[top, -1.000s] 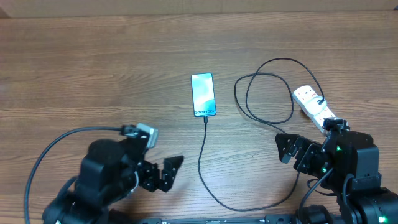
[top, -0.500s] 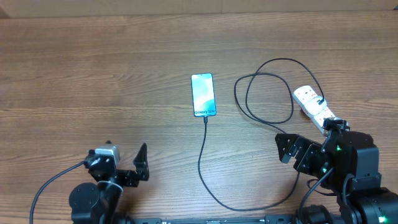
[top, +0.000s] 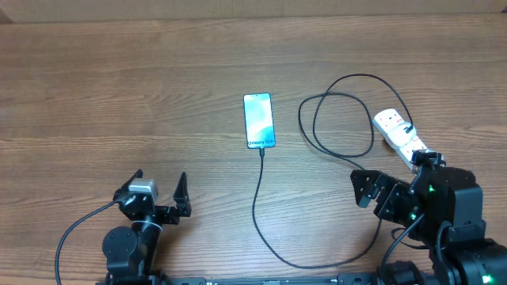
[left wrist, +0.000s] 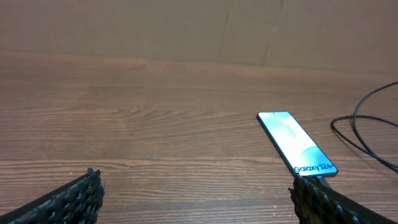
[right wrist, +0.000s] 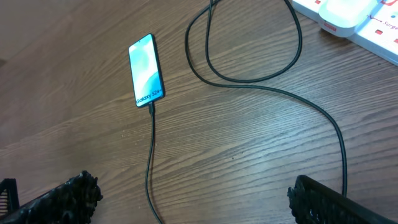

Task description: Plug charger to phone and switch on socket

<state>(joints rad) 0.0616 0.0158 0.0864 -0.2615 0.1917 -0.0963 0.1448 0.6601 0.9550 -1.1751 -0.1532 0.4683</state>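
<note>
The phone (top: 259, 120) lies flat at the table's middle with its cyan screen lit. The black charger cable (top: 257, 202) meets the phone's near end, curves toward the front, then loops back right to the white socket strip (top: 396, 131). My left gripper (top: 158, 191) is open and empty, well in front and left of the phone. My right gripper (top: 372, 194) is open and empty, just in front of the strip. The left wrist view shows the phone (left wrist: 295, 143) ahead to the right. The right wrist view shows the phone (right wrist: 146, 70), the cable (right wrist: 151, 155) and the strip (right wrist: 367, 18) with a white adapter in it.
The cable's loops (top: 341, 119) lie on the wooden table (top: 119, 95) between the phone and the strip. A plain wall or board runs along the table's far edge (left wrist: 186, 31).
My left arm has moved left, come down and turned, so its open gripper now points toward the phone. The right arm, phone and cable have not moved.
</note>
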